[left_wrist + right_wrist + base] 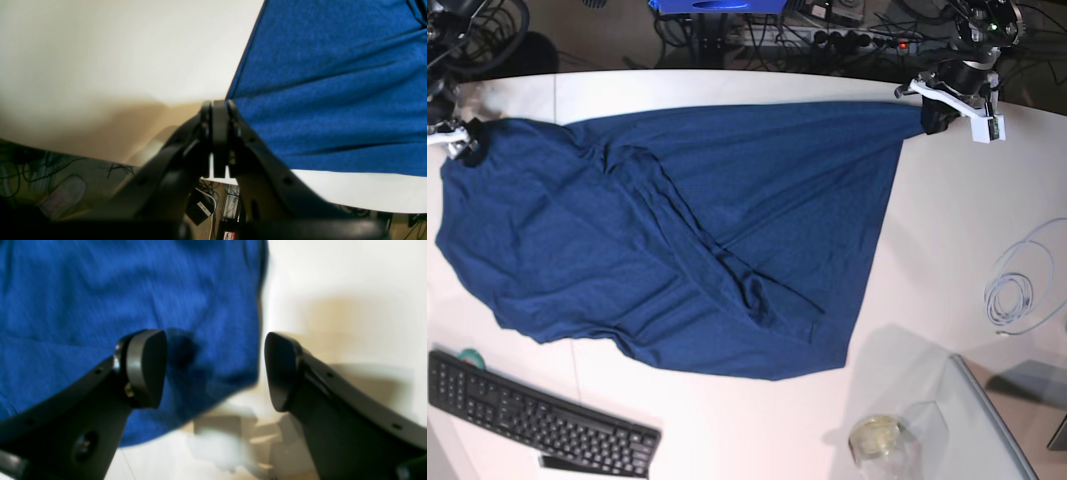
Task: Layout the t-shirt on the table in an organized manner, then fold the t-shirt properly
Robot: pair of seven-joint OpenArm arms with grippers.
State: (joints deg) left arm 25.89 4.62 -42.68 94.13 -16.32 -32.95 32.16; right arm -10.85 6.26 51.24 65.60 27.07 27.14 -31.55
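Left fingers (pixel 218 133) pressed together, pinching shirt (pixel 677 240) corner at table (pixel 947 230) edge. Right fingers (pixel 146 366) spread wide, holding nothing, straddling shirt hem just beyond; cloth lying with folds between both.

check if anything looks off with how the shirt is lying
The t-shirt is not flat: a diagonal ridge of bunched folds runs across its middle, and the hem slants across the table.
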